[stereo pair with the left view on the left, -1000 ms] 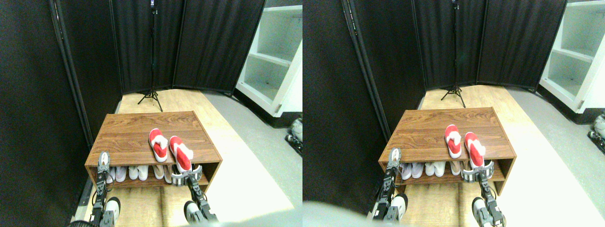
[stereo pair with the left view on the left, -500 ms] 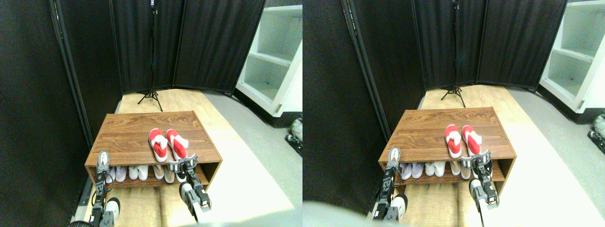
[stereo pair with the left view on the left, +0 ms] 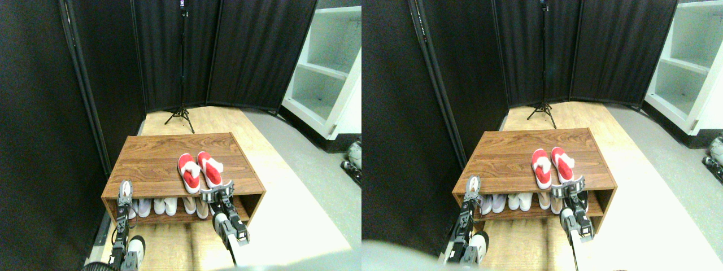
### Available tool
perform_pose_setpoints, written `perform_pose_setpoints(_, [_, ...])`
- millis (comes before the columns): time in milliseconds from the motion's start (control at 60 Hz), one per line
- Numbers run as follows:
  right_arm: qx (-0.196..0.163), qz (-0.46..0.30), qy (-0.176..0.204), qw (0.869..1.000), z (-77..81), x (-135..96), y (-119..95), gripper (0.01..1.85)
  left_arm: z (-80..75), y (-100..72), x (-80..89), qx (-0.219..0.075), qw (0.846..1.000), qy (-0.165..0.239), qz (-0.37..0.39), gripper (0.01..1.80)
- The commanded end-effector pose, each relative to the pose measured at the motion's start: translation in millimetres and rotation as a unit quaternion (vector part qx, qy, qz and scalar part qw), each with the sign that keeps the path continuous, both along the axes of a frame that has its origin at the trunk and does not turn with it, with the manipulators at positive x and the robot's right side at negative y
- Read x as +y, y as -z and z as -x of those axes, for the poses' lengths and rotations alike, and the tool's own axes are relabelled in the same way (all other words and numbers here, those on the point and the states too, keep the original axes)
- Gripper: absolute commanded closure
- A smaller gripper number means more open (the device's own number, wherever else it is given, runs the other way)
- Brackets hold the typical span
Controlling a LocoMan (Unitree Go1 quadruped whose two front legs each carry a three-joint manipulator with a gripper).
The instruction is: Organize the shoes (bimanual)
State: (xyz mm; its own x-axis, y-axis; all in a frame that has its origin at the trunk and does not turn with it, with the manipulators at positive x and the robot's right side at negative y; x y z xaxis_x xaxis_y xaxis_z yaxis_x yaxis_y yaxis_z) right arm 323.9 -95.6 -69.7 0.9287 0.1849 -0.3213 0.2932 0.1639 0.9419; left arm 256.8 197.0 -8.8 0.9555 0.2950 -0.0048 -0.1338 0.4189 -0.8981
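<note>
The two red shoes (stereo pair with the left view on the left: 199, 169) sit side by side on top of a low wooden shoe rack (stereo pair with the left view on the left: 152, 155), near its front right part. Their toes point away from the robot and their white heels face it. The left shoe (stereo pair with the left view on the left: 188, 171) and the right shoe (stereo pair with the left view on the left: 208, 169) are close together, almost touching. The right hand (stereo pair with the left view on the left: 217, 192) is at the front edge of the rack top, right at the heel of the right shoe. Its two jaws look spread apart, and they do not look clamped on the shoe. The left hand (stereo pair with the left view on the left: 124, 192) is at the front left corner of the rack, well apart from the red shoes; I cannot tell if it is open or closed. The shoes look light and soft, made of cloth with bendy white soles, so I think they will slide easily on the smooth wood. They may squash a bit if squeezed hard. A good place to hold one is likely the heel rim, where the opening gives the jaws an edge to pinch. A push on the heel would also move it. Under the top is an open shelf. It holds a row of pale shoes (stereo pair with the left view on the left: 164, 206), white and beige, lined up with toes facing out.
</note>
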Motion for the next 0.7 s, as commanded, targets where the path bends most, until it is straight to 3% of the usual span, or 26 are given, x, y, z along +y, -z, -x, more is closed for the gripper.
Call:
perform_pose_setpoints(17, [-0.005, -0.008, -0.004, 1.000, 4.5, 0, -4, 0.21, -3.0, -6.5, -3.4, -0.019, 1.000, 0.008, 0.003, 1.80])
perform_pose_setpoints(250, [-0.045, -0.024, -0.022, 0.998, 35.9, -11, -33, 0.20, -4.6, -6.0, -4.2, -0.016, 1.000, 0.011, 0.002, 1.80])
perform_pose_setpoints(433, [-0.071, -0.022, 0.003, 0.997, 49.1, -29, -50, 0.28, -6.9, -5.2, -6.0, -0.016, 1.000, 0.012, 0.018, 1.80])
perform_pose_setpoints(517, [-0.093, -0.010, 0.038, 0.995, 48.9, -39, -57, 0.55, -8.7, -4.8, -5.7, -0.015, 1.000, 0.013, 0.024, 1.80])
perform_pose_setpoints(567, [-0.108, 0.009, 0.076, 0.991, 47.7, -46, -61, 0.84, -9.9, -4.7, -5.6, -0.014, 1.000, 0.013, 0.022, 1.80])
perform_pose_setpoints(600, [-0.114, 0.041, 0.108, 0.987, 47.5, -52, -65, 1.18, -10.2, -5.1, -6.0, -0.014, 1.000, 0.010, 0.023, 1.80])
perform_pose_setpoints(617, [-0.114, 0.041, 0.108, 0.987, 47.5, -52, -65, 1.18, -10.2, -5.1, -6.0, -0.014, 1.000, 0.010, 0.023, 1.80])
perform_pose_setpoints(700, [-0.131, 0.082, 0.151, 0.976, 44.7, -63, -71, 1.82, -10.4, -5.3, -6.2, -0.015, 1.000, 0.009, 0.026, 1.80])
